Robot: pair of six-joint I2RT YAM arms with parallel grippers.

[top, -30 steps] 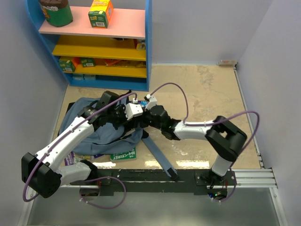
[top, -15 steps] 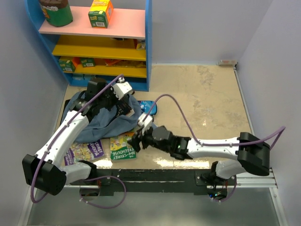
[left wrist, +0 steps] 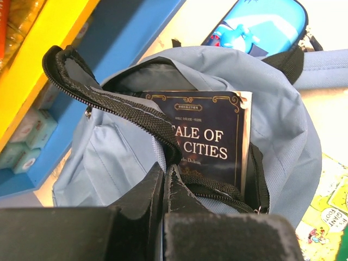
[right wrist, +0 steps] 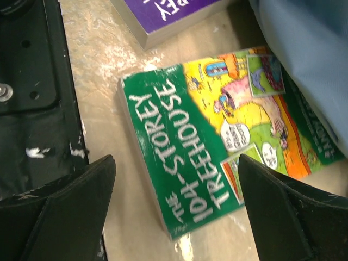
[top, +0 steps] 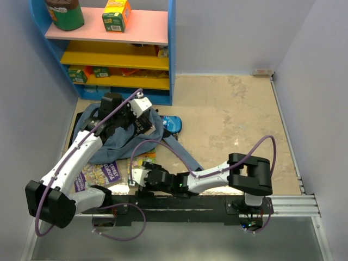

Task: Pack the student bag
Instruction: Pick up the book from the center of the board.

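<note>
soft matt cloth student bag [left wrist: 283, 125], glossy paperback [right wrist: 179, 157]

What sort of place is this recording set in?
Probably a lab mock-up of a child's room or classroom corner: a bright blue, pink and yellow shelf unit stocked with small boxes, a student bag, and a children's Treehouse book on a tabletop boxed in by plain walls.

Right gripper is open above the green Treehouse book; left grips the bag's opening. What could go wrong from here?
1. The green book lies flat, its far edge under the student bag; the open right gripper may scrape the cover or drag fabric.
2. The left gripper pinches only the bag's zipper edge; a tug could slip it and close the mouth over the dark book.
</note>
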